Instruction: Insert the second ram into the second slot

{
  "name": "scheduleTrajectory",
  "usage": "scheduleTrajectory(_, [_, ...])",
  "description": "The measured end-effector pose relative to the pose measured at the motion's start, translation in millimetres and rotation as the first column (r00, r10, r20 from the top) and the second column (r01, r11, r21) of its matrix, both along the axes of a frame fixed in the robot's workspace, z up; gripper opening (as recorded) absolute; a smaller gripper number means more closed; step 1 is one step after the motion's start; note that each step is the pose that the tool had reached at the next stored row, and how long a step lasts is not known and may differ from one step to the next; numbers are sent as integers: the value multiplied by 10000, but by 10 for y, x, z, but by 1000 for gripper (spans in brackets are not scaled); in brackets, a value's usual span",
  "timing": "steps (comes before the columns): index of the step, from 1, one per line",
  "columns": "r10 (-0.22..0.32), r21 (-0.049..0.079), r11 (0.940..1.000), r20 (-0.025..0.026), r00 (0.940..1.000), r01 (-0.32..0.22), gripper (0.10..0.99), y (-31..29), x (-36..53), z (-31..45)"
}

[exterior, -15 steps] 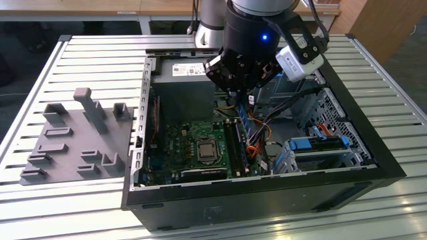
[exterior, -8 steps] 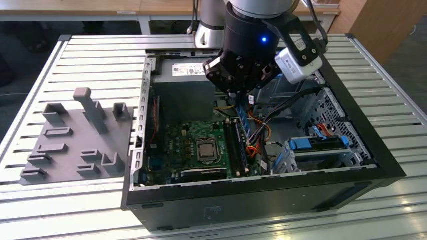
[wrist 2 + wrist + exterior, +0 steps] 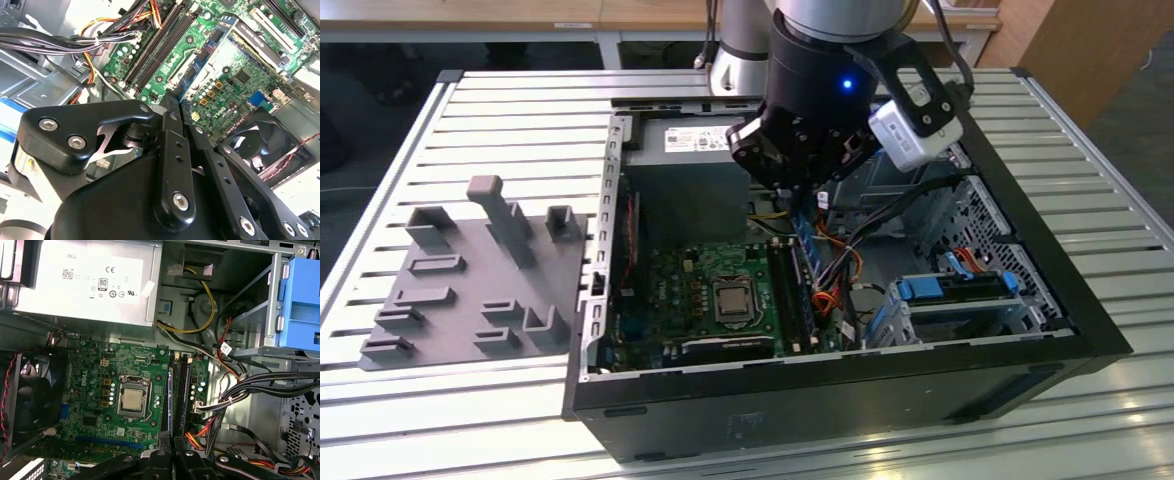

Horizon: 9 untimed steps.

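On the exterior view's left you have the grey holder block (image 3: 467, 270). Further right, inside the computer case (image 3: 854, 395), a thin blue stick hangs over the memory slots (image 3: 170, 390). I judge it is the second ram (image 3: 811, 280), still held in the gripper. The gripper (image 3: 803, 188) hangs above it, with its jaws closed on the stick. The stick is not seated yet.
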State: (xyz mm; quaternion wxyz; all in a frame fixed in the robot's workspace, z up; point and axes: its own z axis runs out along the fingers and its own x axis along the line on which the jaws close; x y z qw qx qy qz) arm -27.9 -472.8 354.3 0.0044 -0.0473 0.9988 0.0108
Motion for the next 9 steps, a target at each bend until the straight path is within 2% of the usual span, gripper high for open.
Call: scheduleTrajectory(9, [0, -19, 10000, 0, 10000, 0, 137, 0, 0, -35])
